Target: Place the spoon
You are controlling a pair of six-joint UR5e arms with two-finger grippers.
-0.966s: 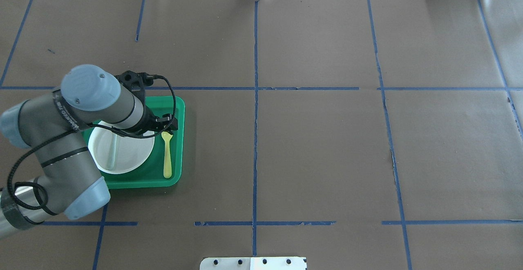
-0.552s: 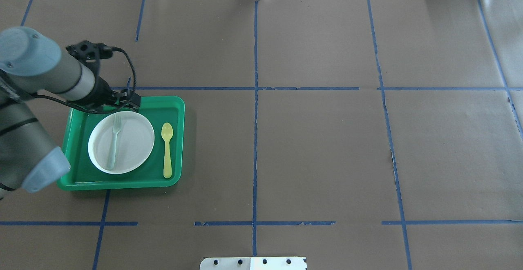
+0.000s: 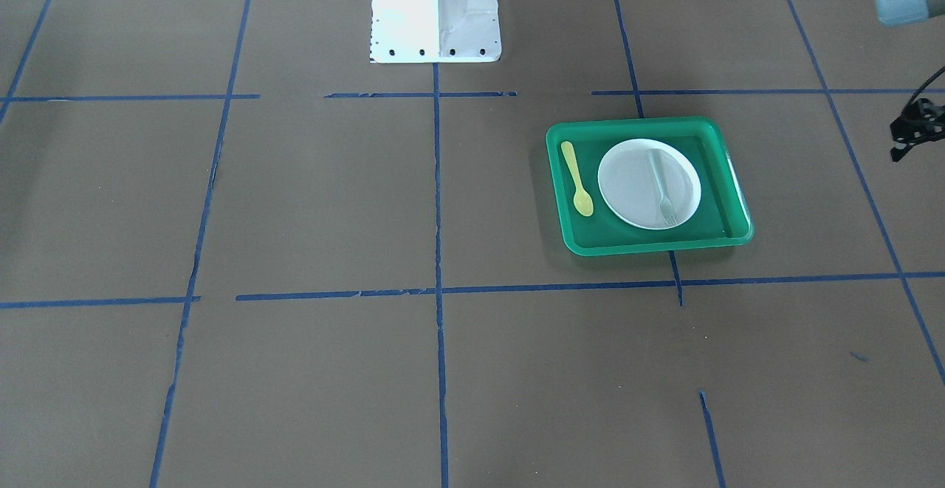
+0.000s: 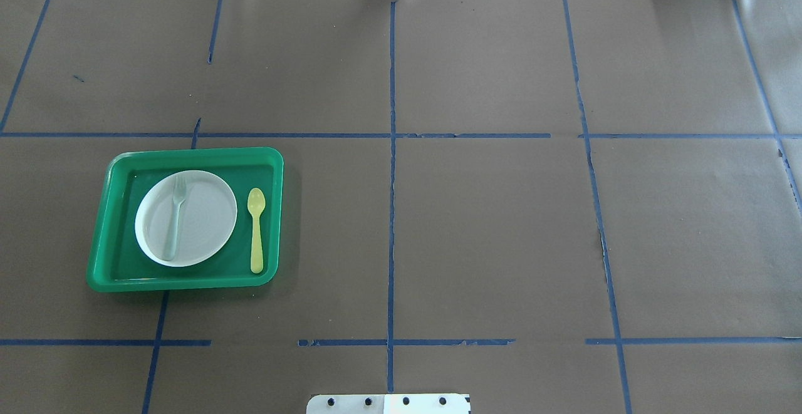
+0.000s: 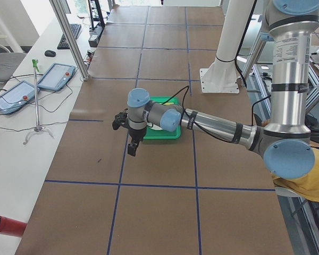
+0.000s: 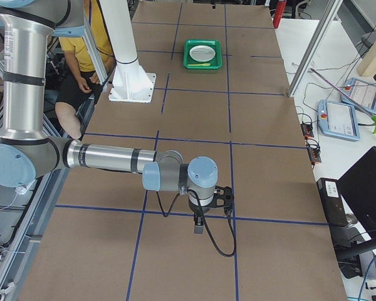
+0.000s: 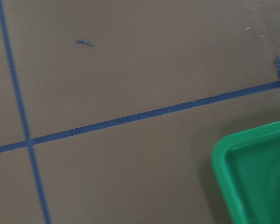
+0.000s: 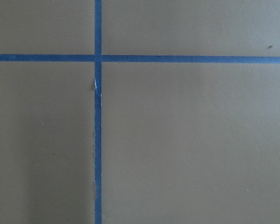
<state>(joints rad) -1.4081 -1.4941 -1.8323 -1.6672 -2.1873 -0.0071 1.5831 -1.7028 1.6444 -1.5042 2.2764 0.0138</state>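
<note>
Toward the table's left end, about midway between the robot's edge and the far edge, the front-facing view shows the green tray point(image 3: 655, 245). The spoon point(image 3: 576, 178) lies flat on the tray floor. It is beside the white plate point(image 3: 627, 185), on the side nearer the table's middle, and does not touch it. The fork point(image 3: 659, 185) rests on the plate. A black part of the left arm shows at that view's edge, well apart from the tray.

The overhead view shows no arm at all. The spoon point(image 4: 255, 232) runs parallel to the tray's inner wall, with its bowl toward the far edge.

From the left end, the left gripper point(image 5: 132, 149) hangs over bare paper just beyond the tray, toward the left end. Its jaws stand wide open, and nothing is seen in them.

From the right end, the right gripper point(image 6: 198, 226) hangs near the table's right end, far from the tray. Its jaws are just as wide open.

The left wrist camera catches only a tray corner point(image 7: 219, 163) and tape lines. The right wrist camera sees tape lines alone.

The placing looks done, with the spoon down and free. The next move probably calls only for parking the left arm clear of the tray without brushing its rim.
</note>
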